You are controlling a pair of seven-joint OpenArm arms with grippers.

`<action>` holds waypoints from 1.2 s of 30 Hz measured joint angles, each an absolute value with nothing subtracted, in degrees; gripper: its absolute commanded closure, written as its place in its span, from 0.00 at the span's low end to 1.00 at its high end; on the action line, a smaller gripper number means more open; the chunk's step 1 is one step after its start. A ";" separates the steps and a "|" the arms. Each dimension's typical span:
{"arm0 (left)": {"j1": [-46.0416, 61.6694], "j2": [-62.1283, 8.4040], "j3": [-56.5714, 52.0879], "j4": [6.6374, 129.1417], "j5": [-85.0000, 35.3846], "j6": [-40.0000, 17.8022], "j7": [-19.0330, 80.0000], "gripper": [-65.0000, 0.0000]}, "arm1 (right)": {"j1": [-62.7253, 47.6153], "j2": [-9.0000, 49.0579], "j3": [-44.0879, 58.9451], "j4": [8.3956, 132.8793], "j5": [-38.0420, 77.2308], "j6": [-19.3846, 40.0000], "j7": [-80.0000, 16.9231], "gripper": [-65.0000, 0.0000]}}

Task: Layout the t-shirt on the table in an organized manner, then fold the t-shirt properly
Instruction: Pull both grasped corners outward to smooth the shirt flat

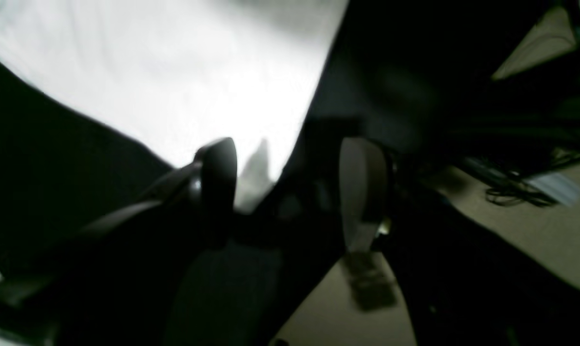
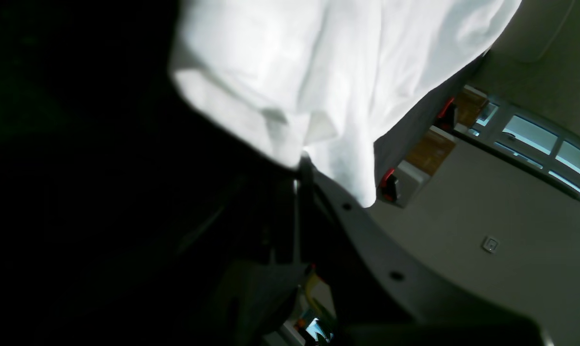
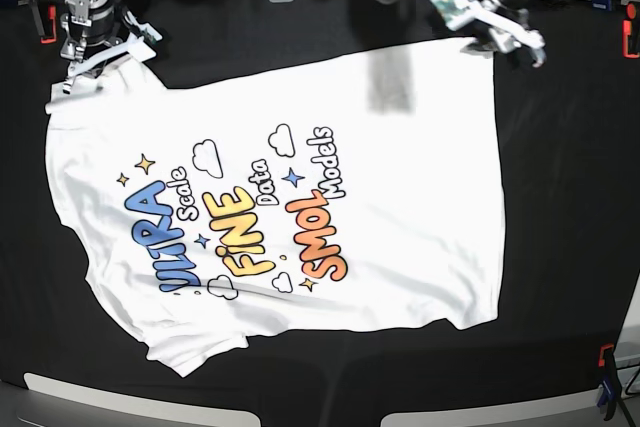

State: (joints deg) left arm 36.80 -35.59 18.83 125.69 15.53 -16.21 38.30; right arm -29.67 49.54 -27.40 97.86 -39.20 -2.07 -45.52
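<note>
step: layout phase, I judge; shirt (image 3: 300, 207) spread print-up on desk (image 3: 560, 247), not yet square, no fold made
shirt place: mid-desk, skewed, hem toward base view's right, collar end toward its left; near sleeve lies off at the lower left
right pincer (image 3: 95, 52): jaws together, clamped on a bunched shirt corner at base view's top left; wrist view shows white cloth gathered at the tips
left pincer (image 1: 287, 182): jaws apart, nothing between them, at the shirt's far right corner, cloth edge just beside one pad (image 1: 220, 168)
how to do well: likely pull the held corner outward and low so the cloth slides flat, not lifts; left should pinch the edge only, not desk cover
risk: tugging one corner may skew the print more
material: thin white cotton, soft, limp, creases easily
desk cover: black cloth, matte, wrinkled
</note>
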 measured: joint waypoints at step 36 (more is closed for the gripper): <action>29.06 -35.40 28.47 108.47 30.09 0.93 39.75 1.00 | -30.15 49.54 -27.38 99.88 -39.09 -9.47 -49.39 1.00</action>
State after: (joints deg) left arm 29.06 -35.40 28.47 108.47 30.09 0.93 39.75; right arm -30.15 49.54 -27.38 99.88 -39.09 -9.47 -49.39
